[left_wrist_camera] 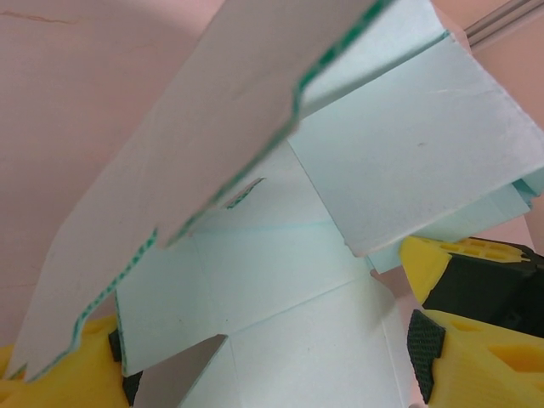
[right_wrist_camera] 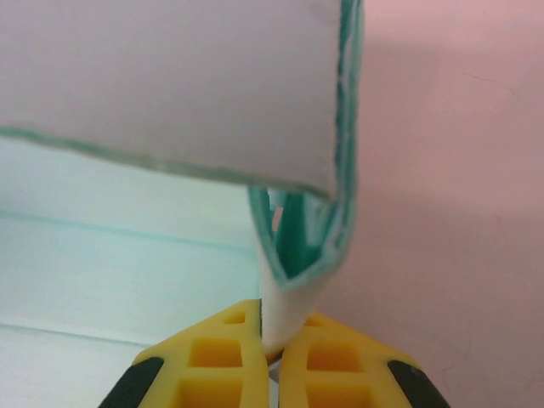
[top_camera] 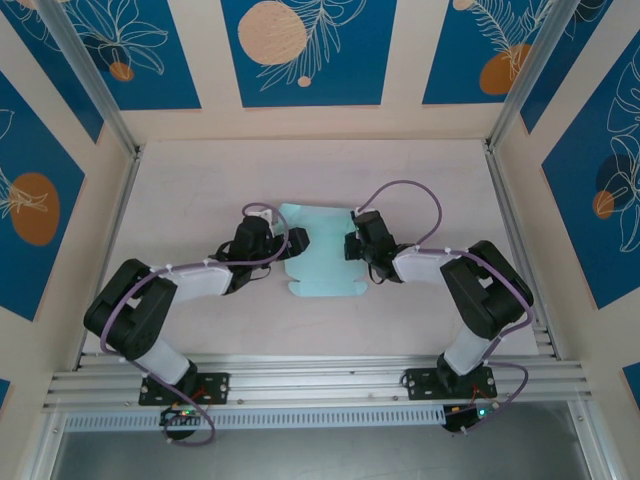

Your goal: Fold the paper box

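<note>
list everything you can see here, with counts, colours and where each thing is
paper box: one, pale light-blue, cut-out sheet at mid-table, flaps partly lifted
table: one, pale pinkish, under the sheet
wall panels: several, blue with floral prints, around the table
rails: silver, along the near edge
cables: two, purple, looping along the arms
left arm: one, white and black, left of the sheet
right arm: one, white and black, right of the sheet
left claw: yellow fingers, open, at the sheet's left edge
right claw: yellow fingers, shut on the sheet's folded edge
</note>
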### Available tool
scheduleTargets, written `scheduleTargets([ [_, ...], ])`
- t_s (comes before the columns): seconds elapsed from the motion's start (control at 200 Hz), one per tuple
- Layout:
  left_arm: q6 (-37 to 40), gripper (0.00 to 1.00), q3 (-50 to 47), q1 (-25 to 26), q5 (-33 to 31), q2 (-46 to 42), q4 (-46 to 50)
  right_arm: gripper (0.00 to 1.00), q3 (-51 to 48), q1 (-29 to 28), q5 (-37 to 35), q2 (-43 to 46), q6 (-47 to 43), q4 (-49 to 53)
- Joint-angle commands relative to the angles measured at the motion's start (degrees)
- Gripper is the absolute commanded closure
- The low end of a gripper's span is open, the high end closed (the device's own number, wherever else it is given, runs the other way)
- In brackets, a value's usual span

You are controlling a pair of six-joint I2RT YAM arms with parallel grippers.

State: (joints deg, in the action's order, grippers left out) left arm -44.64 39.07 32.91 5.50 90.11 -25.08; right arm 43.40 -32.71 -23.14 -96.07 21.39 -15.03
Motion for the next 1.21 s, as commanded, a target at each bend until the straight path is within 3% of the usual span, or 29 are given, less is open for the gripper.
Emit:
scheduleTargets([
  [0.0, 0.17, 0.22, 0.29, 0.42, 0.99, 0.03, -5.15, 0.92, 1.7, -1.55, -2.73, -2.06, -2.28, 3.08],
  [0.285, 2.89, 0.28, -1.44, 0.54, -3.82, -3.27, -5.33, 0.92, 3.19, -2.8, -4.38, -4.02, -2.71, 5.23],
  [0.545, 4.44, 0.3, 1.45, 0.66, 0.82, 0.99, -8.21, 0.92, 4.52, -3.42, -4.12, -4.73, -3.45, 6.52],
  [0.78, 14.73, 0.3, 5.81, 1.68, 0.12, 1.64, 0.6, 0.92, 5.61, -3.74, -3.64, -5.26, -4.25, 7.62],
  [1.1, 26.41, 0.2, 10.08, 2.39, 2.82, 2.95, 7.36, 0.92, 7.17, -4.02, -2.35, -6.9, -4.65, 8.87],
  [1.2, 29.79, 0.17, 11.33, 2.92, 0.53, 2.79, 9.55, 0.92, 7.45, -4.21, -2.29, -7.28, -4.78, 9.38],
])
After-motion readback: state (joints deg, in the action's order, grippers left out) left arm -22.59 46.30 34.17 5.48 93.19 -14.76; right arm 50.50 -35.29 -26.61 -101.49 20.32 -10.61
